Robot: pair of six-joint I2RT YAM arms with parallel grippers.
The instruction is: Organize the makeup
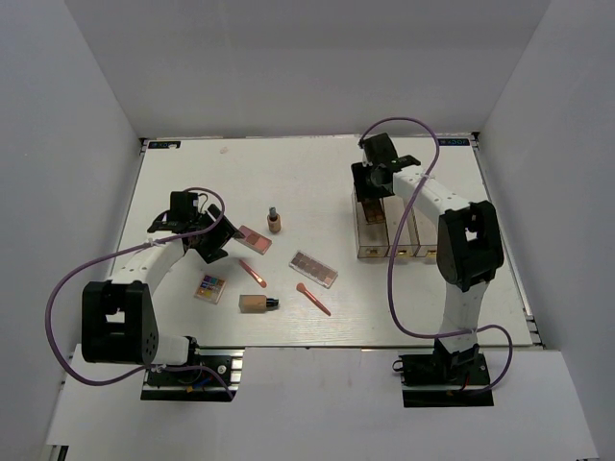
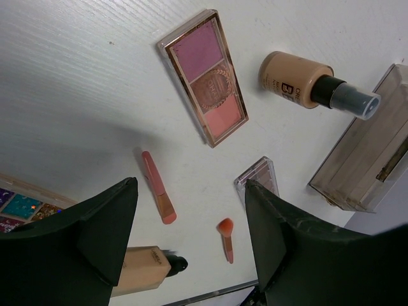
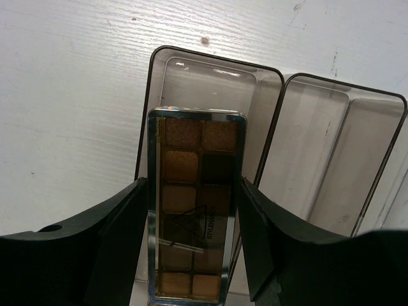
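R gripper [image 3: 194, 191] clamps brown palette [image 3: 194, 159] over end box [image 3: 217, 58], walls close. L gripper [image 2: 191, 191] wide open, empty; pink palette [image 2: 204, 76] just ahead.

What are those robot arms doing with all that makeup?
They're tidying it. The right gripper is shut on a brown eyeshadow palette, held over a clear box. The left gripper hovers open near the pink palette; a foundation bottle and a brush lie loose nearby.

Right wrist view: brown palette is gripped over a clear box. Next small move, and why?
Probably lower the right gripper slightly, then release: the brown palette is clamped in it, lined up over the clear box, which looks empty.
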